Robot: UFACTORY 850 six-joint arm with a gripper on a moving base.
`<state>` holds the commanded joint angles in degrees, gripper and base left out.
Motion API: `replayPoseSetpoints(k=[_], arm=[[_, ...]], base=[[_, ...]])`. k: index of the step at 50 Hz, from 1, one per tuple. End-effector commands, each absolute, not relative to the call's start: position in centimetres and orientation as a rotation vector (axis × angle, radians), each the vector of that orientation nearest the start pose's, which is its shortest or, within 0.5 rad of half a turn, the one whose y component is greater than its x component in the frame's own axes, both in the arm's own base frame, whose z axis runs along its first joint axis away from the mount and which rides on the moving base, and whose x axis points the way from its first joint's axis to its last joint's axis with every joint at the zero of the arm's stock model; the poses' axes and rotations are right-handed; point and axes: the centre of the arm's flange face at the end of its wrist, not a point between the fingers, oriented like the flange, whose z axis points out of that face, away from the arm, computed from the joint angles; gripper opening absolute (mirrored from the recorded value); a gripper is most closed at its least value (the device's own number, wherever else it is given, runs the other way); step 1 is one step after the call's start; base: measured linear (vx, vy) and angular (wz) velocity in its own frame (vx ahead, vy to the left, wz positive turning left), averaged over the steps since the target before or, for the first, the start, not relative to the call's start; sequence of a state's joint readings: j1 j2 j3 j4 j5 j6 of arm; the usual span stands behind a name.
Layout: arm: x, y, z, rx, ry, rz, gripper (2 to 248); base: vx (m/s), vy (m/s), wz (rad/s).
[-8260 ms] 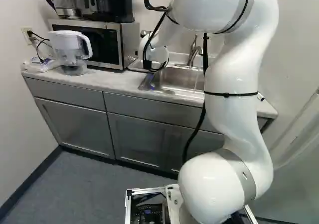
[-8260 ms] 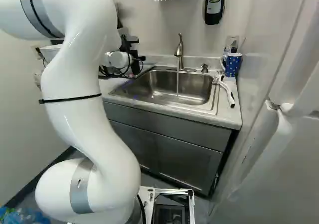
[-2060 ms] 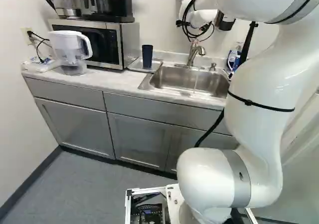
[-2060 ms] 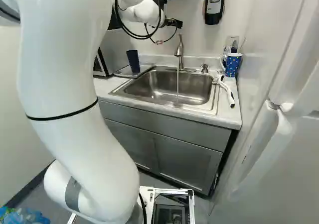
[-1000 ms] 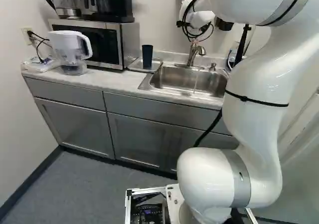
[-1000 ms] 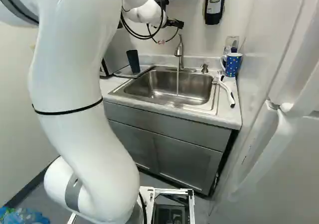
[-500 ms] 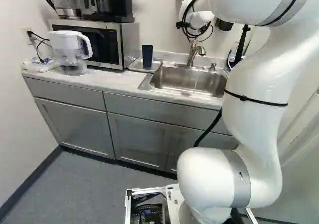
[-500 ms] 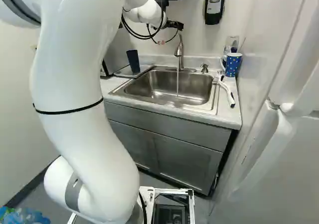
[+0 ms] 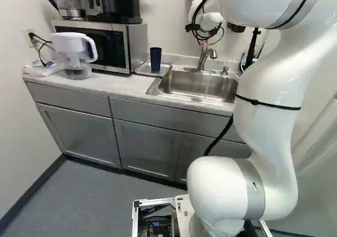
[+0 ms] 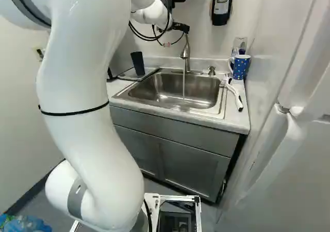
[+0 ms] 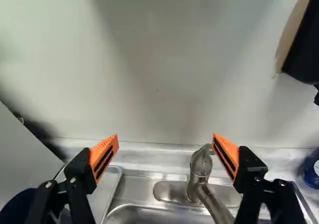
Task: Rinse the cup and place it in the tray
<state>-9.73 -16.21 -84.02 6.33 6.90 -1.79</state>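
The dark blue cup (image 9: 156, 59) stands on the tray (image 9: 167, 67), between the microwave (image 9: 102, 39) and the sink (image 10: 178, 89). The gripper (image 10: 180, 27) is held up near the wall over the back of the sink; seen from the wrist, the gripper (image 11: 165, 139) has its fingers spread wide, with nothing held. The faucet (image 10: 186, 52) rises ahead of and below it, close to the finger on the mug side, and a thin stream of water (image 10: 183, 85) falls into the sink. The microwave crowds the tray's other side, with the coffee maker (image 9: 116, 8) on top and the pitcher (image 9: 73, 50) in front. Past the faucet are the soap pump (image 10: 211, 70), the brush (image 10: 235, 95) and the spotted mug (image 10: 241, 67), which has a clear container (image 10: 240, 44) just behind it. The dispenser (image 10: 221, 5) hangs on the wall above. The arm (image 9: 274, 100) covers the mug's corner of the counter in the left base view and much of the microwave in the right one. In the wrist view, the cup and mug are both cut off, and the dark fixture (image 11: 304, 55) on the wall shows only in part. The blue crinkled thing (image 10: 26, 224) at the lower left edge of the right base view is too cropped to make out.
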Motion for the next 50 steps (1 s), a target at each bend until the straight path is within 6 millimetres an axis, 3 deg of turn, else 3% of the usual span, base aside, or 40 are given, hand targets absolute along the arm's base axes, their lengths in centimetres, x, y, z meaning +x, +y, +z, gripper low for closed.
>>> replayPoseSetpoints(k=[50], arm=[[64.64,-11.07,69.17,-2.528,0.326,-1.945,247]], base=[[0.000,0.000,0.000]])
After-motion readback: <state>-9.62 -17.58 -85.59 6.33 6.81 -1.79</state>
